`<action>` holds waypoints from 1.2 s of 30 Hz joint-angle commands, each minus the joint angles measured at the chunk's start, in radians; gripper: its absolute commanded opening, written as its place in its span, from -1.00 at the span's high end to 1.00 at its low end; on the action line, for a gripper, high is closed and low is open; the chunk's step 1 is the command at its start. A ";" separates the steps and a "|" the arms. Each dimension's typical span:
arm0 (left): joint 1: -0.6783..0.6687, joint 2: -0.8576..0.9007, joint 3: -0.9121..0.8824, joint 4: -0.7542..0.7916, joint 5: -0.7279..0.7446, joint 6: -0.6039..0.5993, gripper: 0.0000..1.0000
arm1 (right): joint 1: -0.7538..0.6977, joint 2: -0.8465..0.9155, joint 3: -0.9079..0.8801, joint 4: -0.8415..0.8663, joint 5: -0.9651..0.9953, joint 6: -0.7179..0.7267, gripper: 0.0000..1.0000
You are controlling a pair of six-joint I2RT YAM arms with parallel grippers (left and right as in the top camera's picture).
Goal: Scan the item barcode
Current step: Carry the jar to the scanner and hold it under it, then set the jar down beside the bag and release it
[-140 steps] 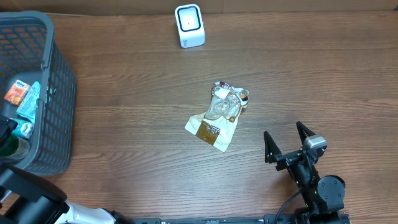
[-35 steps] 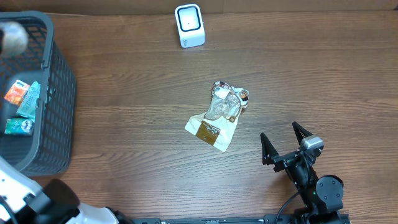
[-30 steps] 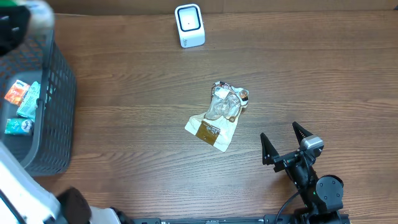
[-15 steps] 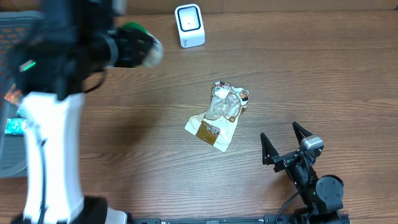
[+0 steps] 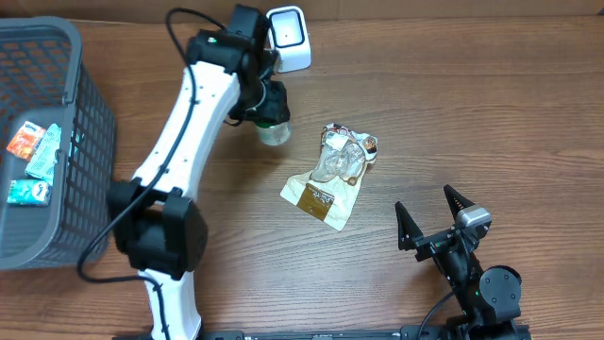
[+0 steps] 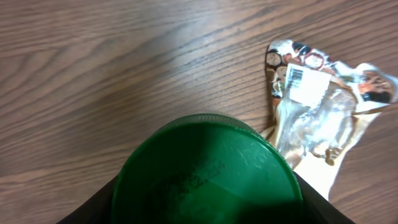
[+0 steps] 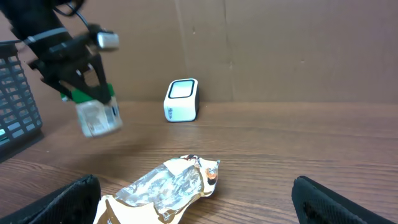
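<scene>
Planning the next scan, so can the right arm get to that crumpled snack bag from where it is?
Probably yes: its end effector is open, with only bare table between it and the snack bag.

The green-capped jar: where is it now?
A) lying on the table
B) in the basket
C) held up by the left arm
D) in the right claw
C: the left gripper grips the jar, which hangs clear of the table.
</scene>
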 commanded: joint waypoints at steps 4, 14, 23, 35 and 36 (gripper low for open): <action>-0.054 0.118 0.003 -0.005 -0.027 -0.041 0.31 | 0.007 -0.009 -0.010 0.004 -0.005 0.006 -1.00; -0.084 0.187 0.003 -0.015 -0.144 -0.090 0.28 | 0.007 -0.009 -0.010 0.004 -0.005 0.006 -1.00; -0.114 0.187 0.003 -0.051 -0.140 -0.079 -0.19 | 0.007 -0.009 -0.010 0.004 -0.005 0.006 -1.00; -0.083 0.183 0.195 -0.276 -0.158 -0.029 -0.99 | 0.007 -0.009 -0.010 0.004 -0.005 0.006 -0.99; -0.077 0.183 0.245 -0.299 -0.158 -0.029 -0.99 | 0.007 -0.009 -0.010 0.004 -0.005 0.006 -1.00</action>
